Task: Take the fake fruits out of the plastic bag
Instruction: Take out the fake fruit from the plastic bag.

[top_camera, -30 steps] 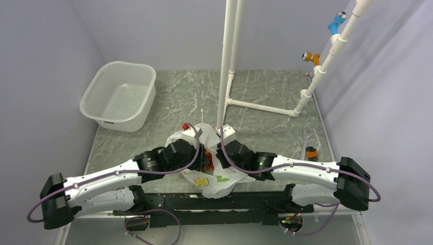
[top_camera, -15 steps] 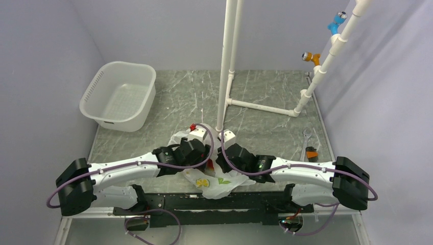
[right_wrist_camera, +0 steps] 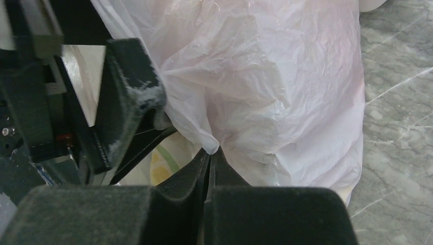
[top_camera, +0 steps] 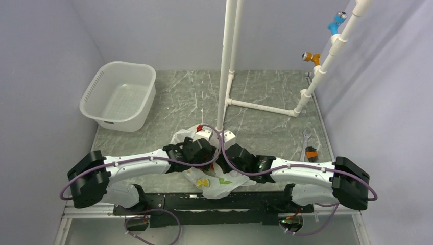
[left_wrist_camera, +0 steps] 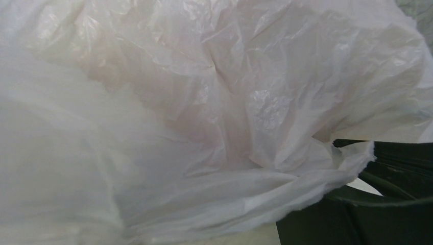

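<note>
The right tool (right_wrist_camera: 209,159) has its two fingers pressed tight together on a small fold of the plastic bag (right_wrist_camera: 275,92); the little fold pokes out just past the fingertips; the rest of the bag puffs up beyond the tool and hangs down to its right onto the grey table (right_wrist_camera: 398,102). Just to the left of the right tool is one dark finger (right_wrist_camera: 127,97) of the left tool, with a scuffed pad, close against the side of the bag; yellow and green print on the bag shows in the gap between the two tools.

From above, the left tool (top_camera: 205,137) sits right beside the right tool, almost touching it; both are on top of the crumpled bag, which spreads out under them and back toward the arm bases. In the left wrist view the white bag fills nearly all the space in front of the left tool; I cannot tell if its fingers are apart or together. From above, a little red-orange fruit shows in the bag between the two tools; in the left wrist view, only a faint pink shade shows through the bag in front of the left tool.

A white tub (top_camera: 120,94) sits well off to the left of the left tool, farther back on the table; a white pipe frame (top_camera: 227,66) stands just beyond both tools; a wrench (top_camera: 306,138) lies well to the right of the right tool.
</note>
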Tool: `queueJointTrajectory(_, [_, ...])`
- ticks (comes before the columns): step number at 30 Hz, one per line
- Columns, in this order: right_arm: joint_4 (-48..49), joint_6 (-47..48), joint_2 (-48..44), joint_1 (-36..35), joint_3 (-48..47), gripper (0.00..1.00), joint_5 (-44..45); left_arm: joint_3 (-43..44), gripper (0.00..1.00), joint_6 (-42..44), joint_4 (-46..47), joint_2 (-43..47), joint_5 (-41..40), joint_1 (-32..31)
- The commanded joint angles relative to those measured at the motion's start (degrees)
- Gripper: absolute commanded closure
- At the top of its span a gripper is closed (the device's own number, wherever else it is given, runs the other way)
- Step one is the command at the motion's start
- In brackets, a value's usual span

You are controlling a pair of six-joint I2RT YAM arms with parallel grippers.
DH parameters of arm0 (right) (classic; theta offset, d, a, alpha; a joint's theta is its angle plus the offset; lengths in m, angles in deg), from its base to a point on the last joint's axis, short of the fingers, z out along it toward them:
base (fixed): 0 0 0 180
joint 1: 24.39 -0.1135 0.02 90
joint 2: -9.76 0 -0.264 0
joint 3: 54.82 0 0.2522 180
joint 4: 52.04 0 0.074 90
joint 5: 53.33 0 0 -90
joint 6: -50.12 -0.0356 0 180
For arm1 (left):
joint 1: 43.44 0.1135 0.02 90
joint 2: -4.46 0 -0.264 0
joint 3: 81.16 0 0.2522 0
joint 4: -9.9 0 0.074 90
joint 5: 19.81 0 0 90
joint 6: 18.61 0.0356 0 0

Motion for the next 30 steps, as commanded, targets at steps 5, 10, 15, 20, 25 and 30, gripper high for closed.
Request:
queueJointTrajectory(5, [2.1,-0.1,-0.8,0.1,1.0,1.00,0.4,1.2,0.17,-0.9,1.9,-2.5,-0.3,-0.2])
queueJointTrajectory(10, [2.2,0.0,-0.6,0.1,0.8,1.00,0.5,1.6,0.31,-1.2,0.9,-0.2,0.1,-0.2])
queueJointTrajectory(15, [1.7,0.0,-0.6,0.2,0.6,1.00,0.9,1.4,0.48,-1.6,-0.9,6.0,2.5,-0.2])
queueJointTrajectory(20, [0.8,0.2,-1.1,0.1,0.3,1.00,1.3,-3.0,0.51,-1.1,3.0,18.8,9.6,-0.2])
queueJointTrajectory(25, [-0.2,0.0,-2.5,0.1,0.8,1.00,2.0,-9.3,0.48,-3.2,8.7,34.5,16.9,1.6])
queueJointTrajectory(30, [-2.2,-0.2,-3.5,0.1,1.3,1.00,2.3,-6.3,0.50,-3.4,2.6,41.9,18.4,4.1])
